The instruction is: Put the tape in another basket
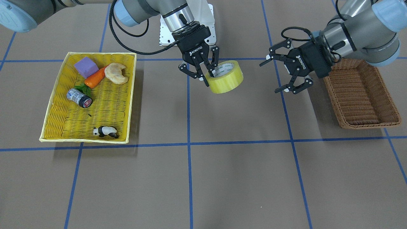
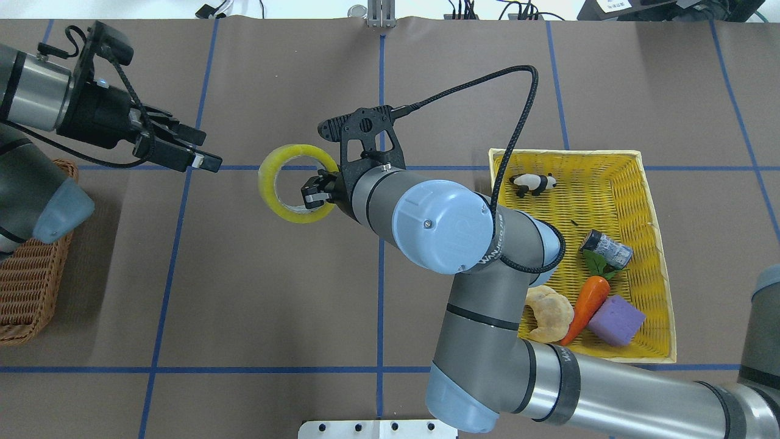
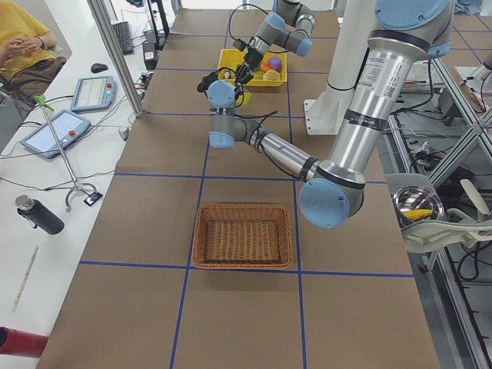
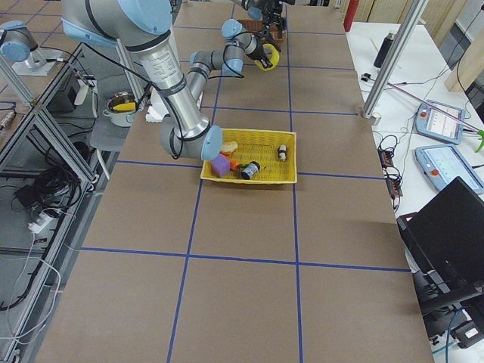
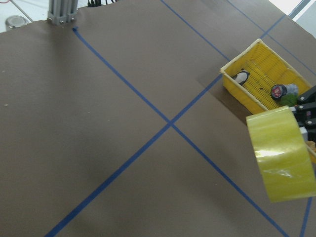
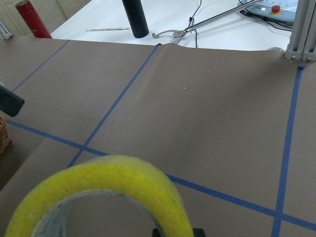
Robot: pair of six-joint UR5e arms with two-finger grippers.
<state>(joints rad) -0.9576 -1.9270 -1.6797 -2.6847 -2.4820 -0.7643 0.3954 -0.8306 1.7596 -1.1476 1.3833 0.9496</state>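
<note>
The tape [image 1: 227, 83] is a yellowish roll with a white printed core, held tilted above the table's middle. My right gripper [image 1: 210, 76] is shut on its wall, one finger inside the core and one outside. The roll also shows in the overhead view [image 2: 268, 183], the left wrist view [image 5: 281, 153] and the right wrist view [image 6: 98, 187]. My left gripper [image 1: 272, 76] is open and empty, level with the tape and a short gap from it, on the side of the brown wicker basket [image 1: 369, 124]. That basket holds nothing.
A yellow woven tray [image 1: 105, 105] on the other side holds a purple block [image 1: 86, 66], a carrot [image 1: 95, 78], a croissant [image 1: 116, 73], a grey cylinder [image 1: 78, 97] and a panda figure [image 1: 106, 131]. Blue tape lines cross the brown table.
</note>
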